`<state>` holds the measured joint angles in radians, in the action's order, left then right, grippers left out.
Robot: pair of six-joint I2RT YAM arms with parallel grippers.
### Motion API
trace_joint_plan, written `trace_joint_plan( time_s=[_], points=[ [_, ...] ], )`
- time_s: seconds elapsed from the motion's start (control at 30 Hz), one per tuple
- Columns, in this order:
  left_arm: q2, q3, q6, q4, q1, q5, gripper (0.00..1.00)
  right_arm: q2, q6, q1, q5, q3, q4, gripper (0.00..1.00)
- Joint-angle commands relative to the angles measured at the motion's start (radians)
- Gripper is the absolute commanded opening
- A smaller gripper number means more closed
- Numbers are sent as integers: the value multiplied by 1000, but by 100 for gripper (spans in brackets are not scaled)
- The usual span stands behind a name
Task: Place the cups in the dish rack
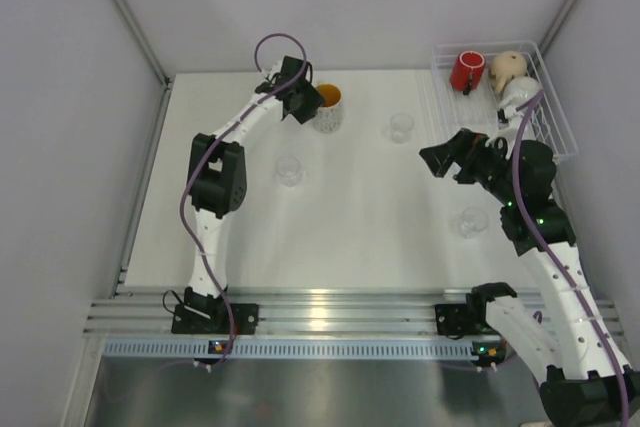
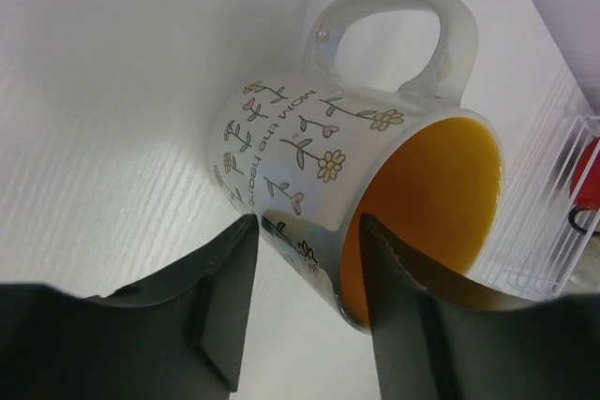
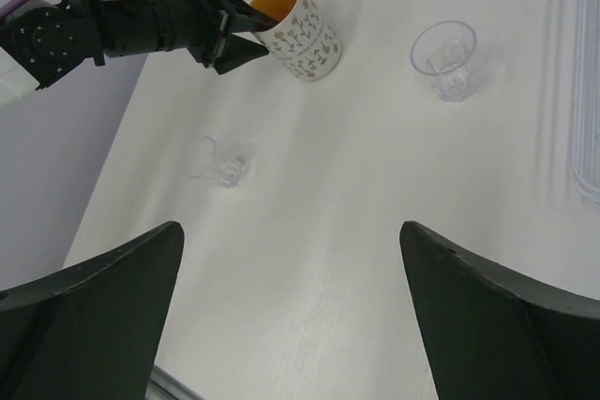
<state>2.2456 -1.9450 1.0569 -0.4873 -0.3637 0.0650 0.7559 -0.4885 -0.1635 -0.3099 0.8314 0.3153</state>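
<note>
The speckled white mug with orange inside (image 1: 327, 109) stands tilted at the back of the table. My left gripper (image 1: 308, 99) straddles its rim and is closing on the wall: one finger outside, one finger inside the orange (image 2: 307, 231). The handle (image 2: 394, 30) points away from the gripper. The white wire dish rack (image 1: 555, 117) at the back right holds a red cup (image 1: 466, 71), a beige mug (image 1: 508, 67) and a white mug (image 1: 520, 95). My right gripper (image 1: 434, 159) is open and empty above the table (image 3: 291, 231), left of the rack.
Three clear glass tumblers stand on the table: one (image 1: 289, 169) by the left arm, one (image 1: 401, 127) at mid-back, one (image 1: 472, 220) beside the right arm. The grey walls close in on both sides. The rack's edge (image 3: 586, 91) shows in the right wrist view.
</note>
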Motion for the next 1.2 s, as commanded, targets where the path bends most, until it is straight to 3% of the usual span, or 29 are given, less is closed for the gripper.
trace_joint_plan(
  time_s=[0.0,0.33,0.53,0.97,1.17],
  points=[
    [12,-54,-52,50,-1,4,50,-7,16,-7,2,6,-39,99],
    [-33,-26,-268,50,-3,-8,20,-4,10,-7,-1,8,-27,99],
    [-70,-35,-408,78,-3,-102,0,19,-24,-5,-61,-8,-65,99],
    [-424,389,-705,513,-3,-243,0,207,-123,-7,-294,49,-79,99],
    [-570,495,-869,558,-15,-323,0,289,-241,-7,-443,66,-194,91]
  ],
)
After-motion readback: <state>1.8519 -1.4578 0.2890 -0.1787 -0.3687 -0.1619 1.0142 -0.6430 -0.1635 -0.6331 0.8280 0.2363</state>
